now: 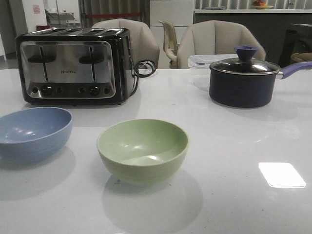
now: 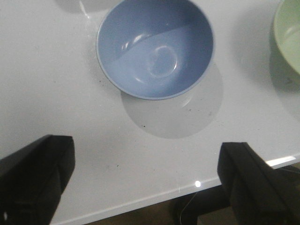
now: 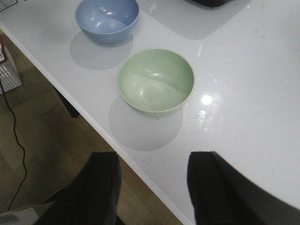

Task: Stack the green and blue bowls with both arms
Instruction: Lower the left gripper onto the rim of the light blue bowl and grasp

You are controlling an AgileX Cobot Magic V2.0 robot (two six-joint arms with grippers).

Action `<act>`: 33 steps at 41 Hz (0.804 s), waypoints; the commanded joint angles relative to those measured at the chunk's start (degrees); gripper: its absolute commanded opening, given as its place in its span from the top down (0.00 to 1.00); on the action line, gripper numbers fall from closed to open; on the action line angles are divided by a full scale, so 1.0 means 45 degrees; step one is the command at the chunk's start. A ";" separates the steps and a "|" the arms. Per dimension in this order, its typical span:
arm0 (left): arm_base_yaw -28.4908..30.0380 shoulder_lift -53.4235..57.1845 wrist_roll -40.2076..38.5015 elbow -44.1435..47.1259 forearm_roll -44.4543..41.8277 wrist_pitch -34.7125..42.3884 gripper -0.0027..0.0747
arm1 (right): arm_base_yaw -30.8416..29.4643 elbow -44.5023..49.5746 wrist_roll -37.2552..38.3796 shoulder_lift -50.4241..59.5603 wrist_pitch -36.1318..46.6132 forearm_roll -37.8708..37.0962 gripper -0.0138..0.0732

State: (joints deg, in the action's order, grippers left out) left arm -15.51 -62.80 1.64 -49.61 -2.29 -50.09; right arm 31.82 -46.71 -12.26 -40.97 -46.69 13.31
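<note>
The pale green bowl (image 1: 143, 150) stands upright on the white table (image 1: 234, 146) near the front middle. The dusty blue bowl (image 1: 33, 132) stands to its left at the table's left edge. They are apart and both are empty. Neither arm shows in the front view. My left gripper (image 2: 145, 180) is open and empty above the table's front edge, short of the blue bowl (image 2: 155, 47); the green bowl's rim (image 2: 288, 33) shows beside it. My right gripper (image 3: 152, 187) is open and empty over the table's front edge, short of the green bowl (image 3: 155, 80), with the blue bowl (image 3: 107, 18) beyond.
A black and chrome toaster (image 1: 75, 66) stands at the back left. A dark blue lidded saucepan (image 1: 243, 80) stands at the back right, its handle pointing right. Chairs (image 1: 219, 41) are behind the table. The floor and a cable (image 3: 16, 136) lie below the table edge.
</note>
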 commanded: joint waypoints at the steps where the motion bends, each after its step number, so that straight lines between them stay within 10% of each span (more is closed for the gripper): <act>1: 0.0494 -0.1290 -0.0179 -0.0989 -0.0105 0.0654 0.12 | -0.0024 -0.0342 -0.0112 0.0060 0.0783 0.0041 0.33; 33: 0.2024 -0.8095 -0.0365 -0.3066 0.1274 0.4415 0.15 | -0.0024 -0.0342 -0.0112 0.0060 0.0769 0.0041 0.33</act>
State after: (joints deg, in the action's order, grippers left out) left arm -6.45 -101.06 0.59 -61.41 1.73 -32.63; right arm 31.82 -46.71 -12.26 -40.97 -46.78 13.31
